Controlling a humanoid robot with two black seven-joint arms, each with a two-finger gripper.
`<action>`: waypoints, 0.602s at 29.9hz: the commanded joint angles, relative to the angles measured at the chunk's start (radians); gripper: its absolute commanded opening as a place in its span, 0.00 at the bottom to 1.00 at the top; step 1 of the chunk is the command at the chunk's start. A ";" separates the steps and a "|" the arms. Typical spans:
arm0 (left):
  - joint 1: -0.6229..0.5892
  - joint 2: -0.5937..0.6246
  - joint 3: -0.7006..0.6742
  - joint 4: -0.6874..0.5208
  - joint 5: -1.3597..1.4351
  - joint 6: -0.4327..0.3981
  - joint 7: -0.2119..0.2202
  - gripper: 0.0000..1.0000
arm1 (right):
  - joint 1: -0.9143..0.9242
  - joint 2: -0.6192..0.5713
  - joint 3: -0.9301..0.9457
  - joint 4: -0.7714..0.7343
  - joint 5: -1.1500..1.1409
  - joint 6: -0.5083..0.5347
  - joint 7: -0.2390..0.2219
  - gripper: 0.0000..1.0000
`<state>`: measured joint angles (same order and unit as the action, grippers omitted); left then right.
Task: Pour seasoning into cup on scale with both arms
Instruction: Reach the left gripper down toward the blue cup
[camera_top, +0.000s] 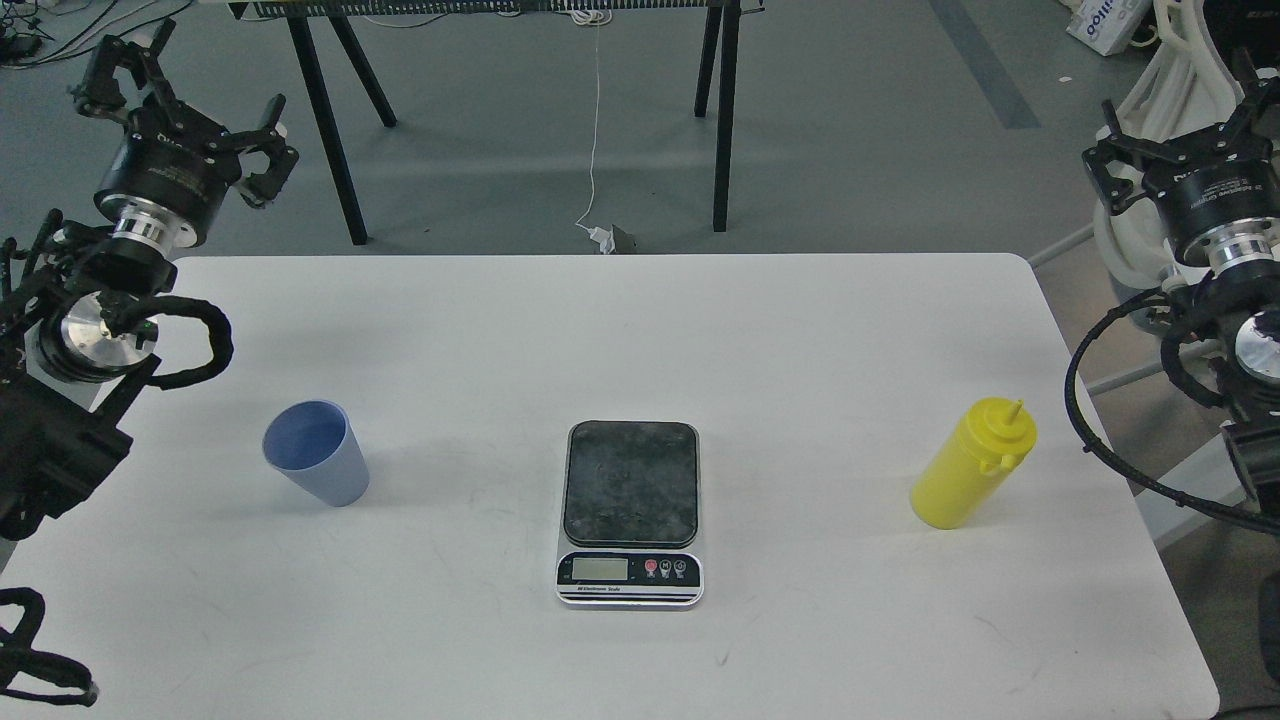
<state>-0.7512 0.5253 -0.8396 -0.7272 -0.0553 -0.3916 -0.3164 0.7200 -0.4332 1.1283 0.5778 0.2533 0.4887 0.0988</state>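
The light blue cup (312, 453) stands upright on the white table (820, 340), left of centre. The scale (630, 512) lies in the middle with nothing on its dark platform. Standing at the right is the yellow seasoning bottle (970, 464), nozzle up. My left gripper (185, 95) is raised beyond the table's far-left corner, its fingers spread open and holding nothing, well above and behind the cup. My right gripper (1180, 135) hangs beyond the far-right edge, fingers spread open and empty, up and right of the bottle.
Black trestle legs (335, 130) and a white cable (595, 120) stand on the grey floor behind the table. A white frame (1170, 80) sits behind my right arm. Looped black cables (1100, 400) hang by the table's right edge.
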 joint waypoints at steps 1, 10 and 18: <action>-0.002 0.018 -0.004 -0.006 -0.005 0.000 0.000 1.00 | -0.005 0.001 -0.001 -0.001 -0.002 0.000 0.005 0.99; 0.006 0.042 -0.004 -0.021 -0.112 -0.059 0.002 1.00 | -0.008 -0.001 -0.002 0.002 0.000 0.000 0.004 0.99; 0.053 0.177 0.056 -0.072 0.151 -0.097 -0.024 0.99 | -0.072 -0.019 0.004 0.059 0.000 0.000 0.007 0.99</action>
<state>-0.7051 0.6465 -0.7969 -0.7902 -0.0633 -0.4879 -0.3253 0.6803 -0.4477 1.1285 0.6045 0.2531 0.4887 0.1041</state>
